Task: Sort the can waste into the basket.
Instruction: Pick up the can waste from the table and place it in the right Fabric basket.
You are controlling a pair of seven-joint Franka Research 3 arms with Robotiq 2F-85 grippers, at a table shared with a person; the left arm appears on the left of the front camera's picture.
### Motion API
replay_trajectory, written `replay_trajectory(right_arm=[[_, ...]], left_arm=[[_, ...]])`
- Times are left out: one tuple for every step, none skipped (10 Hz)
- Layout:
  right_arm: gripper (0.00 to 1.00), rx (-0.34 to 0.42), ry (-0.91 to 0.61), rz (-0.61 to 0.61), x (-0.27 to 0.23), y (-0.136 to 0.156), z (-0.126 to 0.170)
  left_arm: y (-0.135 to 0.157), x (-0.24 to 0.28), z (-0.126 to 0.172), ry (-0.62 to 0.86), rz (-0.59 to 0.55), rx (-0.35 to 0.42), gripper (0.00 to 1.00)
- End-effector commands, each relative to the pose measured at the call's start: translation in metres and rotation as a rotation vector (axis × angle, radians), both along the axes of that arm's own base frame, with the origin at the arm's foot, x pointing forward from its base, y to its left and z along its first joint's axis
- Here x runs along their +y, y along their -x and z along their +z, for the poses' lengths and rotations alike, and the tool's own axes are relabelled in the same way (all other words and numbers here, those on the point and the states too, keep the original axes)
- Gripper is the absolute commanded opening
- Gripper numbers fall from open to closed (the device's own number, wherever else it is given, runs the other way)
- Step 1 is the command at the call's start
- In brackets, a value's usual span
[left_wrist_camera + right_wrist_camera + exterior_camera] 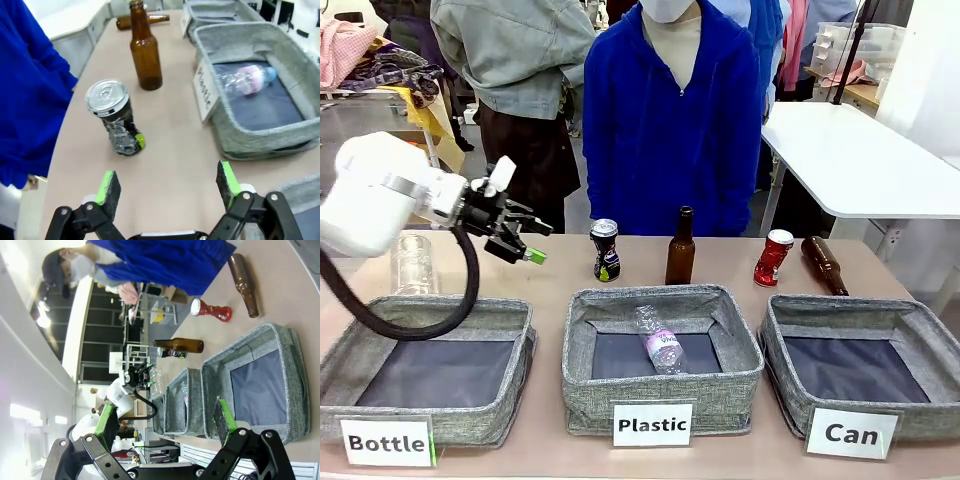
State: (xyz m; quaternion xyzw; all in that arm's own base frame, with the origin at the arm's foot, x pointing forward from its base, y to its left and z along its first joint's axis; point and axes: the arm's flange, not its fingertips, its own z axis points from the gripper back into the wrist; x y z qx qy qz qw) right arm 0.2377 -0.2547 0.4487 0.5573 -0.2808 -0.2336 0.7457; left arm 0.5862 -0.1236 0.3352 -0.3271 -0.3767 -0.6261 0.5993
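the left gripper (538, 243) is hovering wide open, gripping nothing. the black can (116, 119) is standing upright just ahead of it, slightly off-centre, putting this arm nearer.

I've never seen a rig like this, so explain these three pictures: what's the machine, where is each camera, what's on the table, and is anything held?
It is a two-armed robot at a table, facing a person in blue. The front picture looks across the table; the other two come from wrist cameras looking along the left gripper and the right gripper. Both are open and hold nothing. On the table stand a black can, a red and white can and a brown bottle; a second brown bottle lies on its side. Three grey baskets carry cards: the Bottle basket, the Plastic basket, which holds a clear bottle, and the Can basket.
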Motion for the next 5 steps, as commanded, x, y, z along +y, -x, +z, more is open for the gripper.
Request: replay_trajectory(right_arm=[[1.00,-0.038,0.000,0.001,-0.002,-0.002,0.001],[1.00,-0.038,0.000,0.001,-0.002,-0.002,0.001],[1.00,-0.038,0.000,0.001,-0.002,-0.002,0.001],[1.00,-0.038,0.000,0.001,-0.002,-0.002,0.001],[1.00,-0.038,0.000,0.001,-0.002,-0.002,0.001]], left_arm=[[-0.030,-0.030,-0.008,-0.010,0.061,0.043,1.00],[-0.043,-0.041,-0.013,-0.030,0.097,0.074,1.00],[-0.052,-0.051,-0.019,-0.052,0.104,0.108,1.00],[-0.056,-0.063,-0.026,-0.062,0.086,0.134,1.00],[-0.058,-0.073,-0.034,-0.068,0.077,0.158,1.00]])
